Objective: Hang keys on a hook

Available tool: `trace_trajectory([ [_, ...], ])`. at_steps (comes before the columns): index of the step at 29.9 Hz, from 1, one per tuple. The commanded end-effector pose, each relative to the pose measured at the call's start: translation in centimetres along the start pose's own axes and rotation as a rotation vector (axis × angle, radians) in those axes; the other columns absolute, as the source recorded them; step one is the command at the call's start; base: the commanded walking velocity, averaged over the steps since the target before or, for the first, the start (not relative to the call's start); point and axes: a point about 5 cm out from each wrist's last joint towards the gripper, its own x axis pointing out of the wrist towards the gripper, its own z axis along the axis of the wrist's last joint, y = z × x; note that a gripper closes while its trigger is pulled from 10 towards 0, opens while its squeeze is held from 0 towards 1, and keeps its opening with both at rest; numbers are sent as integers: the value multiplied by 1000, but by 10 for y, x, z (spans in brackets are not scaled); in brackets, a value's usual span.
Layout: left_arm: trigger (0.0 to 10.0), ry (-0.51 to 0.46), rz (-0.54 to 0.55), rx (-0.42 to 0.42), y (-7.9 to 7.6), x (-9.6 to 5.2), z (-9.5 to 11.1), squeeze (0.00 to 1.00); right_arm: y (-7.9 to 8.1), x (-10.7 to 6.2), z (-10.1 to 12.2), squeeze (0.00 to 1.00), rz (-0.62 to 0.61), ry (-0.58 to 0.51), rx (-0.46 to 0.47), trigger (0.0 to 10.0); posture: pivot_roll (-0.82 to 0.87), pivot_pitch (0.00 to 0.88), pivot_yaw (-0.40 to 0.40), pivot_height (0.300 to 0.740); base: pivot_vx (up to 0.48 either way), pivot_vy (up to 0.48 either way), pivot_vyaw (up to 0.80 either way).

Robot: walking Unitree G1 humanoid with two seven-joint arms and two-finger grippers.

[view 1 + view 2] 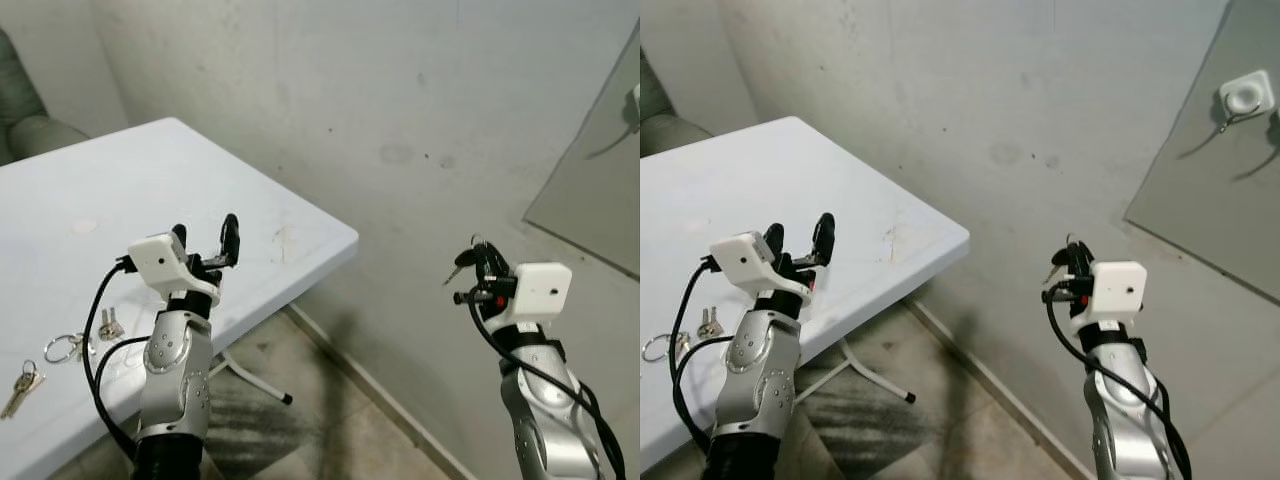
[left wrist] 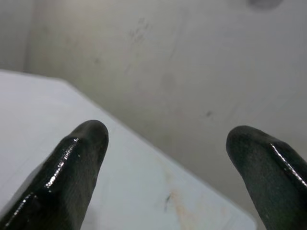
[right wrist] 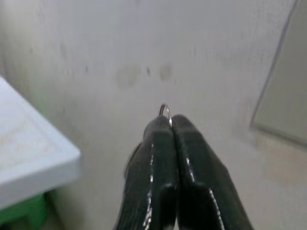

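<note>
My right gripper (image 1: 482,258) is raised in front of the wall, shut on a key ring (image 3: 164,109) whose wire loop pokes out above the fingertips. A key (image 1: 461,262) hangs off its left side. High on the right, a white hook (image 1: 1245,97) is fixed to a grey panel (image 1: 1200,190), well above and to the right of this gripper. My left gripper (image 1: 206,240) is held up over the white table (image 1: 120,190) near its edge, open and holding nothing. In the left wrist view its fingers (image 2: 79,158) stand wide apart.
More keys lie on the table near its front edge: a ring with keys (image 1: 75,345) and a second set (image 1: 20,383) further left. A table leg (image 1: 255,385) stands on the tiled floor. A green cushion (image 1: 20,110) shows at the far left.
</note>
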Motion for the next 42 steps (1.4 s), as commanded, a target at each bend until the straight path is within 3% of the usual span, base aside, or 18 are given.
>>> trace_trajectory([
  [1, 10000, 29, 8, 13, 1, -2, -4, 0, 0, -5, -5, 0, -11, 20, 22, 10000, -60, 0, -6, 740, 0, 0, 0],
  [18, 10000, 46, 11, 16, 0, -5, -7, 0, 0, -7, -6, 0, -17, 42, 24, 10000, -63, 0, -3, 740, 0, 0, 0],
  [22, 10000, 51, -6, 69, -2, -7, -8, 0, -1, -7, -5, 0, -18, 38, 17, 10000, -68, 0, -3, 740, 0, -108, 0],
  [30, 10000, 72, 30, -4, -1, -7, -11, 0, 0, -10, -5, 0, -12, 40, 16, 10000, -74, 0, -4, 740, 0, -294, 0],
  [42, 10000, 83, 25, 3, -4, -8, -12, 0, -3, -14, -5, 0, -17, 46, 9, 10000, -81, 0, -7, 740, 0, 0, 0],
])
